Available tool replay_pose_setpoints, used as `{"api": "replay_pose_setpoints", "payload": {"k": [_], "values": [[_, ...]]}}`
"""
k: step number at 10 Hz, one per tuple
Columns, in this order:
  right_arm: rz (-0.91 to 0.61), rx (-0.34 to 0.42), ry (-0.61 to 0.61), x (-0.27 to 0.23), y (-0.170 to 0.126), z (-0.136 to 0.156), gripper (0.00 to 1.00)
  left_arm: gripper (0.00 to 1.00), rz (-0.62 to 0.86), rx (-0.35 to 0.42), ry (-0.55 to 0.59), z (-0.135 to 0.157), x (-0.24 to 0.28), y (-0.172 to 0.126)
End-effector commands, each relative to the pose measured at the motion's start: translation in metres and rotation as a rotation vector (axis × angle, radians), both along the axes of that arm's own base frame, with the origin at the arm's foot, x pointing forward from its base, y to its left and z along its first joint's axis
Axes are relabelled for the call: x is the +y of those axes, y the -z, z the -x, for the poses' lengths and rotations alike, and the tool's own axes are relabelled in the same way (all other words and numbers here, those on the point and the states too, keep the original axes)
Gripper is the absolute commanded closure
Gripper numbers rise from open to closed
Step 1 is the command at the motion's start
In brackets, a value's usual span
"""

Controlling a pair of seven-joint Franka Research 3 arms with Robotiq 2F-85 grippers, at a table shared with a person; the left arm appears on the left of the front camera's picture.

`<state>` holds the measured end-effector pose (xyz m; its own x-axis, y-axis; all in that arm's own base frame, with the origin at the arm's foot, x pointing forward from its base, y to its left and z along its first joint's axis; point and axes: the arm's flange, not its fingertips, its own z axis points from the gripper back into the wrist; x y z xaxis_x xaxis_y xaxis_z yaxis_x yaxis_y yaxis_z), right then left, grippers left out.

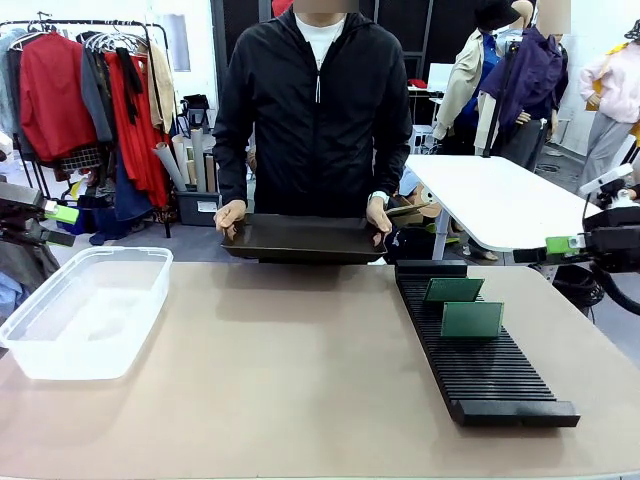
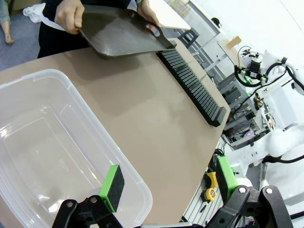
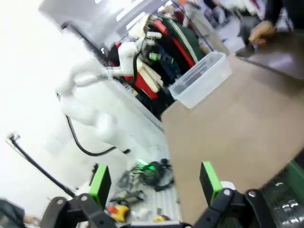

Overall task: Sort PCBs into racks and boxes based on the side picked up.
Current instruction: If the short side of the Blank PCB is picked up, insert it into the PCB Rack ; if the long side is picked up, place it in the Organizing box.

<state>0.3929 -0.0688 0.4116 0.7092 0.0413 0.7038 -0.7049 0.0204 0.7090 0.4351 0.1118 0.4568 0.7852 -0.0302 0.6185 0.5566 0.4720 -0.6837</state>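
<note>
I see two thin green PCBs (image 1: 462, 305) upright in the ribbed black rack (image 1: 480, 350); translucent tub (image 1: 85, 310) holds none. Both grippers (image 2: 166, 187) (image 3: 154, 183) gape wide, holding nothing. Person's hands grip a smooth dark tray (image 1: 305, 238)

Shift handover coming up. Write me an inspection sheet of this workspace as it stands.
Surface: brown table, bare in the middle.
Job's things: black rack on the robot's right, two PCBs standing upright in its slots; clear box on the left, apparently empty.
Clutter: dark brown tray held above the far edge by the person's two hands; it carries nothing.
Grippers: left gripper open, above the near rim of the box; right gripper open, off the table's right edge; both empty.
Cables: black cable by the right arm.
Surroundings: clothes rail, white table behind.
</note>
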Motion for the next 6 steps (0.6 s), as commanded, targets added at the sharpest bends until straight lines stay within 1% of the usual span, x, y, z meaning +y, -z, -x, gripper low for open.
{"api": "replay_pose_setpoints", "payload": {"k": [1,2,4,5,6], "values": [[-0.012,0.248,0.035,0.004,-0.012,0.017,0.00,0.00,0.005,-0.004,0.001,0.001,0.000,-0.001],[0.001,0.318,0.067,0.006,-0.012,0.021,0.00,0.00,0.005,-0.004,0.001,0.001,0.000,-0.001],[0.026,0.390,0.079,0.010,-0.011,0.022,0.00,0.00,0.005,-0.004,0.001,0.001,0.000,-0.001],[0.041,0.337,0.072,0.011,-0.014,0.020,0.00,0.00,0.005,-0.004,0.001,0.001,0.000,-0.001],[0.013,0.357,0.052,0.004,-0.002,0.020,0.00,0.00,0.005,-0.004,0.001,0.001,0.000,-0.001]]}}
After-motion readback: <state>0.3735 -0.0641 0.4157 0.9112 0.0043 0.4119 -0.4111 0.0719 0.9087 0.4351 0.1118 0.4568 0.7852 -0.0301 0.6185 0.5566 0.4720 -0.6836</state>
